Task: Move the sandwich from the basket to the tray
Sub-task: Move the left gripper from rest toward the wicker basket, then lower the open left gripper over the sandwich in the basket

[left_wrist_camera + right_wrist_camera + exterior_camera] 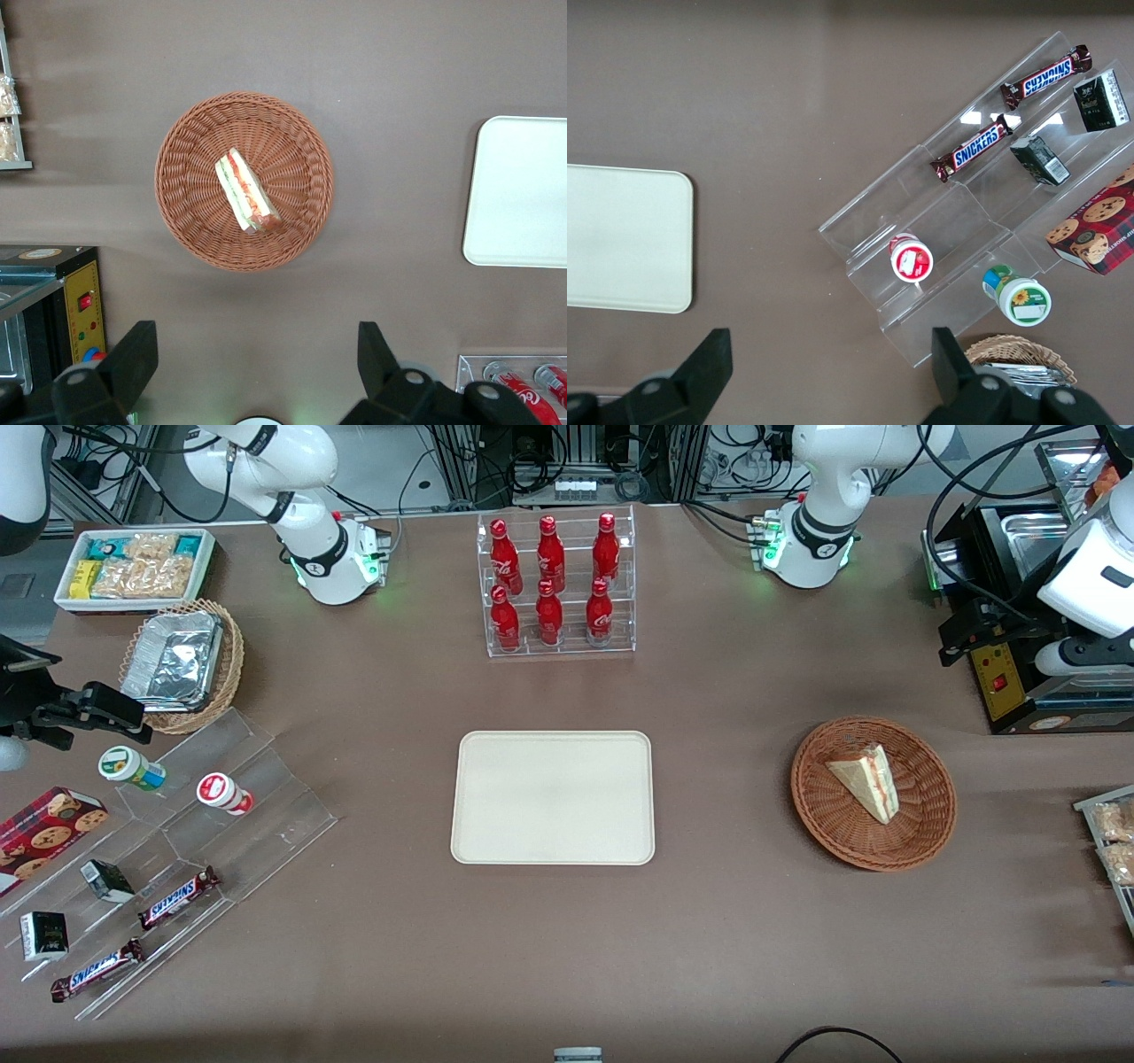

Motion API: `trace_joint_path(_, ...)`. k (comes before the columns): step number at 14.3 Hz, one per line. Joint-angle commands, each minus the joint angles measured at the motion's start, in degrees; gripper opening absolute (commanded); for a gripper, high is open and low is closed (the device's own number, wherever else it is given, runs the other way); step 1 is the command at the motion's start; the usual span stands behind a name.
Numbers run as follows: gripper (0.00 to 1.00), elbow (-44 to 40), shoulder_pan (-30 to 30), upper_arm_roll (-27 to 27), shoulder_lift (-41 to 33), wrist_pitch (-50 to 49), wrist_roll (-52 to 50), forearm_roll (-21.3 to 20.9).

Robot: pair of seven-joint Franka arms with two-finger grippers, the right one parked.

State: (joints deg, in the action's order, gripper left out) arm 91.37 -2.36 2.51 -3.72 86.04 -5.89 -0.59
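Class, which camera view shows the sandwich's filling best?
The left wrist view: the sandwich in the basket turns its red filling edge toward the open gripper hanging above. The front view shows mostly bread; the right wrist view misses it.

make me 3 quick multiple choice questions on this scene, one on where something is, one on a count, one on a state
1. Where is the sandwich?
A. in the round brown basket
B. on the tray
C. on the bare table

2. How many red bottles stand in the clear rack?
A. four
B. six
C. eight

3. How are the fingers of the gripper?
A. shut on the sandwich
B. shut on nothing
C. open, above the table beside the basket

Key: 1 A, the wedge lies inside the wicker rim. 2 B, two rows of three. 3 C, the wrist view shows both fingers wide apart, holding nothing.
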Motion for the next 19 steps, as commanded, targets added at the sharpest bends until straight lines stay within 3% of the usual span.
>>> trace_joint_path(1,1.0,0.22,0.07,0.12,-0.58,1.14,0.88,0.06)
trace_joint_path(8,1.0,0.57,0.34,-0.4,1.08,1.85,0.88,-0.03)
trace_joint_path(12,1.0,0.39,4.01,-0.67,4.86,2.02,-1.66,-0.03)
trace_joint_path(16,1.0,0.91,6.84,-0.67,9.69,5.97,-5.86,-0.55)
trace_joint_path(19,1.0,6.69,7.1,-0.76,10.58,13.16,-8.61,-0.73)
